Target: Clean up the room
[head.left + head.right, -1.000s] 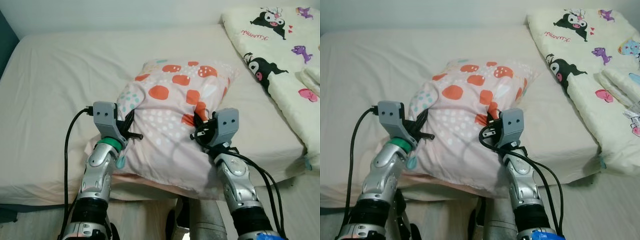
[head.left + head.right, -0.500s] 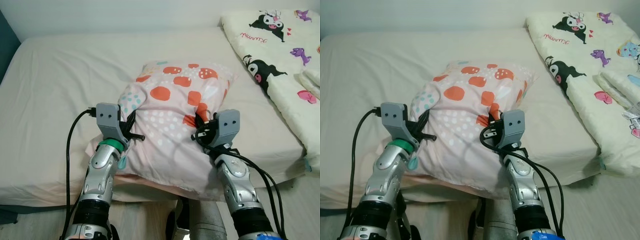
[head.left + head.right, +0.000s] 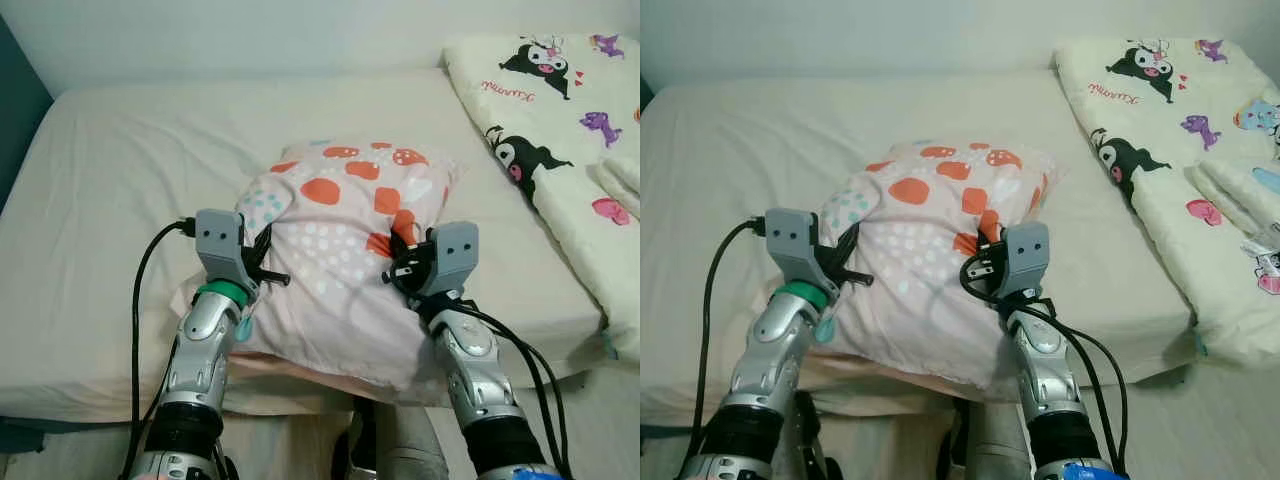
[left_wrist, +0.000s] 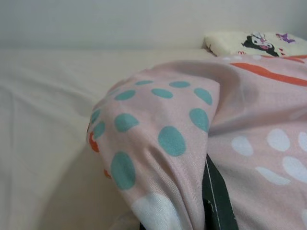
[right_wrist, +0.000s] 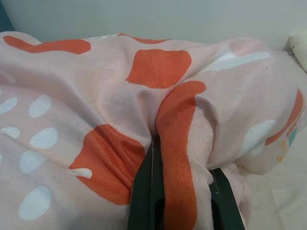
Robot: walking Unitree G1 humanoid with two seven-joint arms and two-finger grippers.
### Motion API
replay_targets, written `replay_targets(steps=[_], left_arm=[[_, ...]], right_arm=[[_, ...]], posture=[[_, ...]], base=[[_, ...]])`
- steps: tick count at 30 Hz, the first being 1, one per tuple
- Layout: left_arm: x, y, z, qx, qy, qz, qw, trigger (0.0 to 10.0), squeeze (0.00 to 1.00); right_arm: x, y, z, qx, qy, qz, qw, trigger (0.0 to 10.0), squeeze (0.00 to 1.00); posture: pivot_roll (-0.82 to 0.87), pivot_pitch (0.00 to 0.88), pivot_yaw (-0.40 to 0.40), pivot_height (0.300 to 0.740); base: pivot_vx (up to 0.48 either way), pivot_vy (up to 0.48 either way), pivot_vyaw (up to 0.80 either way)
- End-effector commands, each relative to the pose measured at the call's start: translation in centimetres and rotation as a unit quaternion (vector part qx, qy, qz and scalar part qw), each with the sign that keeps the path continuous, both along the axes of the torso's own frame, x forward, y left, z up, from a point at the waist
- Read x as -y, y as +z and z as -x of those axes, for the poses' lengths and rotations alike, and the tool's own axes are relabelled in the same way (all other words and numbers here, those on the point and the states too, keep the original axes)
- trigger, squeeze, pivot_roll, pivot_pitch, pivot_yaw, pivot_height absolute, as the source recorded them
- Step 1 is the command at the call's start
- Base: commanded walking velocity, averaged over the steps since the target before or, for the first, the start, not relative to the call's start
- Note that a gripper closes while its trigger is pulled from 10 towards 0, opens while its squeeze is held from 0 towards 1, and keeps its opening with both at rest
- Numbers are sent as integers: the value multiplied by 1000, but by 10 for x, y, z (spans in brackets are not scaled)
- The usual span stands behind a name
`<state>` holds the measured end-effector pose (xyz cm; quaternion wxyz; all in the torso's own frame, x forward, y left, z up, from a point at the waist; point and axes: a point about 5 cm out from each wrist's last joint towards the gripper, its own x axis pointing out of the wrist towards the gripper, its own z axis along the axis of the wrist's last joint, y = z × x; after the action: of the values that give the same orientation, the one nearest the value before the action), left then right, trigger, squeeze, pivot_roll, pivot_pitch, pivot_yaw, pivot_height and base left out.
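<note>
The step in hand looks like carrying or placing the pillow point(image 3: 345, 255): both arms hold it over the near part of the bed point(image 3: 120, 220), roughly at the middle of the mattress's width. The left pincer point(image 3: 262, 262) bites into the pillow's left side and the right pincer point(image 3: 400, 258) into its right side. In the right wrist view a fold of fabric is pinched between the two black fingers point(image 5: 144, 191), so that pincer is closed on the cloth. In the left wrist view one dark finger point(image 4: 217, 196) presses against bunched cover, which reads as the same kind of pinch. The pillow's near edge droops over the mattress edge between the arms, while its far end appears to rest on the sheet.

My judgement is that the next move calls for pushing or lifting the pillow further onto the bed towards its proper place, then letting go with both sides together so it does not twist.

The pillow is plump and soft, its cover a thin pale pink woven cotton with orange blotches, white dots and teal spots, wrinkled where gripped. The sheet is plain cream and smooth. At the far right lies a folded quilt point(image 3: 560, 120), cream with black-and-white cartoon figures and purple and pink motifs, thick and padded.
</note>
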<state>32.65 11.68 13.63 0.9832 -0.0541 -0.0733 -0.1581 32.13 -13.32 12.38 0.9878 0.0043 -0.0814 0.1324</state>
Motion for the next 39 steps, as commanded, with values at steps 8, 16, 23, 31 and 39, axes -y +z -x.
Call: replay_targets(steps=[8,16,23,31,39], left_arm=[[8,10,2,35,-13,5,999,10000,0],[8,10,3,37,-10,6,999,10000,0],[7,10,3,38,-4,6,999,10000,0],[6,10,2,40,-3,5,999,10000,0],[5,10,3,40,-3,5,999,10000,0]], right_arm=[[-10,2,2,12,19,-3,1000,10000,0],[-10,2,2,12,18,-5,1000,10000,0],[-10,2,1,13,20,-6,1000,10000,0],[-10,3,1,13,21,-7,1000,10000,0],[-11,2,1,13,21,-10,1000,10000,0]], posture=[[-13,66,-11,667],[-12,67,-12,687],[-10,64,-12,707],[-9,66,-12,740],[-9,65,-11,740]], base=[[0,0,0],[0,0,0],[0,0,0],[0,0,0],[0,0,0]])
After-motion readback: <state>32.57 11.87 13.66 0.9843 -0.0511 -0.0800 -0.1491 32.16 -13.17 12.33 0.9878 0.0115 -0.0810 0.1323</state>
